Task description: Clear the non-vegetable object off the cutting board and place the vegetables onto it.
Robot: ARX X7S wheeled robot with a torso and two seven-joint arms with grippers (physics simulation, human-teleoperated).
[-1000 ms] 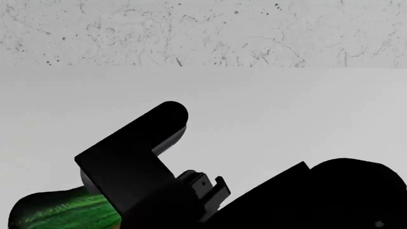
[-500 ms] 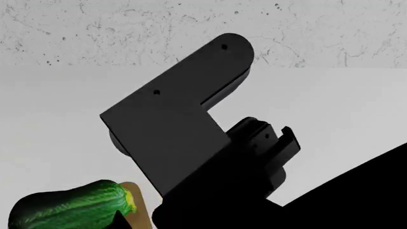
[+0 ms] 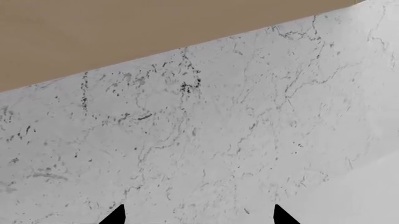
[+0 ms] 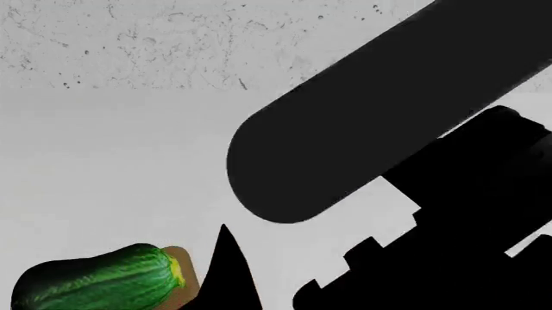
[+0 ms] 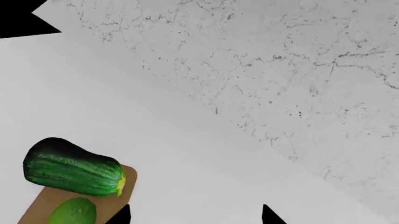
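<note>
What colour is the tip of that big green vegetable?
Yellow; the zucchini shows its tip best in the right wrist view.

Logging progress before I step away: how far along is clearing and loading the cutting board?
It looks nearly done: the zucchini and a small yellow-green oval both lie on the cutting board, and no strawberry shows. Nothing is in hand: both grippers, the left gripper and the right gripper, are open and empty. The board's cropped part cannot be checked.
</note>
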